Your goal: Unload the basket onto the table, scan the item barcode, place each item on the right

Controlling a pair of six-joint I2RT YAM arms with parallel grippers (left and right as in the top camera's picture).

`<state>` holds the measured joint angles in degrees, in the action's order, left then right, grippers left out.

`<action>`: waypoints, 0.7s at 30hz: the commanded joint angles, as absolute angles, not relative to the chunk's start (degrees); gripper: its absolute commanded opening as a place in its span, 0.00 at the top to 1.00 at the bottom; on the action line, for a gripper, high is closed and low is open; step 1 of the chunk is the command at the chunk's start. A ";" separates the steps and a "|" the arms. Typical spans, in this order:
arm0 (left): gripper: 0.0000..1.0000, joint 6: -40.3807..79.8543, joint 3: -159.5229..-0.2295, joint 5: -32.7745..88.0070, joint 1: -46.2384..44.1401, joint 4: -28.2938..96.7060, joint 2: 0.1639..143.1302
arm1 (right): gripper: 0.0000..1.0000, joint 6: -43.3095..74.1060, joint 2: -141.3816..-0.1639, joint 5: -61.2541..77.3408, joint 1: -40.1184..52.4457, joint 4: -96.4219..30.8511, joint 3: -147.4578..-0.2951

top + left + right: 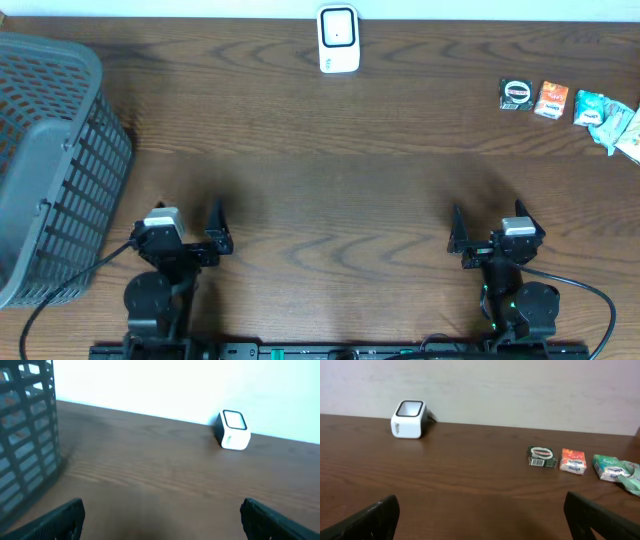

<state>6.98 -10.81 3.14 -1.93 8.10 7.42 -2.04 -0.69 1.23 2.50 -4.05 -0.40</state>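
Note:
A white barcode scanner (338,40) stands upright at the table's far edge, near the middle; it also shows in the left wrist view (233,430) and the right wrist view (409,419). Small items lie in a row at the far right: a dark green packet (515,94) (542,456), an orange packet (551,100) (573,461) and teal packets (595,108) (610,467). My left gripper (190,212) (161,510) is open over bare wood at the near left. My right gripper (488,215) (481,502) is open at the near right, holding nothing, well short of the items.
A grey plastic mesh basket (50,160) (25,435) stands at the table's left edge, to the left of my left arm. Cables run from both grippers outward to the near corners. A pale wall rises behind the table.

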 commanded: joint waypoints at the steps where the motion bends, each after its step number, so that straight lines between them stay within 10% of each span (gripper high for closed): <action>1: 0.03 6.02 -6.33 3.68 -1.67 1.87 4.51 | 0.01 -2.66 -0.38 0.99 2.28 -4.32 -0.32; 21: 0.02 2.31 -0.23 3.79 -1.67 -1.72 0.08 | 0.01 -2.66 -0.38 0.99 2.31 -4.32 -0.32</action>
